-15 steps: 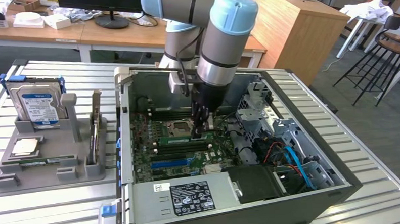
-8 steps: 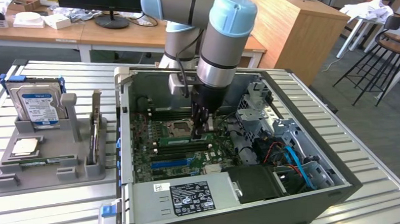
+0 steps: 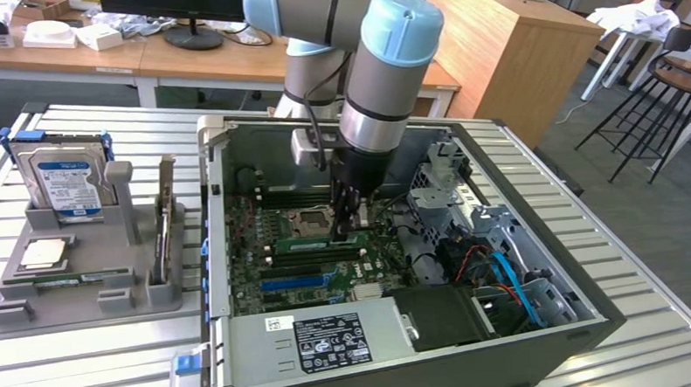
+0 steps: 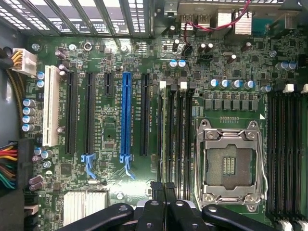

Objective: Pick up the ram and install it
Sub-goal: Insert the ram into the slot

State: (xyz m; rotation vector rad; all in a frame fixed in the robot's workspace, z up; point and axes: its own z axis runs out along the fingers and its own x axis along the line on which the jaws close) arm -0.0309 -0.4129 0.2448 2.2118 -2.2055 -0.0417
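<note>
Jaws closed, tips on the ram [image 3: 315, 242] among the memory slots [image 3: 307, 259]: you do best pressing straight down, evenly across its 2 ends.

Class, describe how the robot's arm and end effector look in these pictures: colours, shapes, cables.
The arm is built of thick silver-grey tubes with rounded light-blue joint caps and a black ring near the wrist. A thin black cable runs down its side. The end effector is black: two slim fingers on curved link bars with round pivot bolts.
</note>
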